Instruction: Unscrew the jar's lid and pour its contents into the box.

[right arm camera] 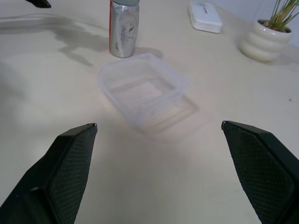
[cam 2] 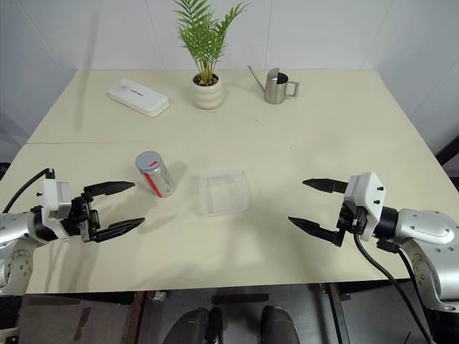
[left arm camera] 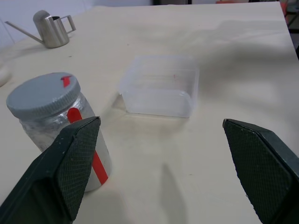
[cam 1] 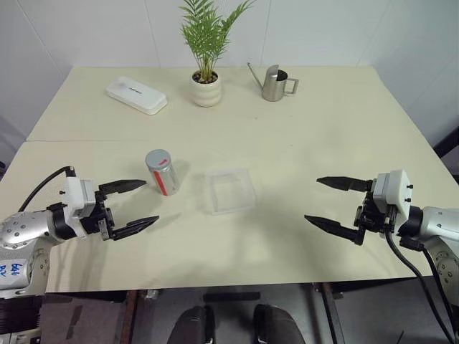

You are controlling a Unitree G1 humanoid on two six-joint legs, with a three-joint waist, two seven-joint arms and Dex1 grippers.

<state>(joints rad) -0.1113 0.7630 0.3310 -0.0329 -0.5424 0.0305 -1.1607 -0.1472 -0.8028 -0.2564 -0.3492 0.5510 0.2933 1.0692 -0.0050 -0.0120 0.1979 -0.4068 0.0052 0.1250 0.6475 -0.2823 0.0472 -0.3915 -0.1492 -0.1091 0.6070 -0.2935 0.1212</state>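
- Standing upright on the pale table (cam 1: 301, 136), just left of centre: the jar (cam 1: 163, 173), silver-grey with a red label strip; still capped by the lid (left arm camera: 43, 93), grey with a small red mark.
- Just to the right of the jar, apart from it: the box (cam 1: 231, 190), clear plastic with low walls, apparently empty; contents of the jar hidden behind its silvery wall, so impossible to tell.
- Hovering near the jar on its left, not touching: left gripper (cam 1: 131, 206); 2 black fingers spread wide, holding nothing.
- Well to the right of the box, above the table: right gripper (cam 1: 335, 204); fingers likewise spread wide and empty, pointing toward the box.
- Along the far edge: white oblong case (cam 1: 136, 94), potted plant (cam 1: 206, 80), steel watering jug (cam 1: 275, 83).
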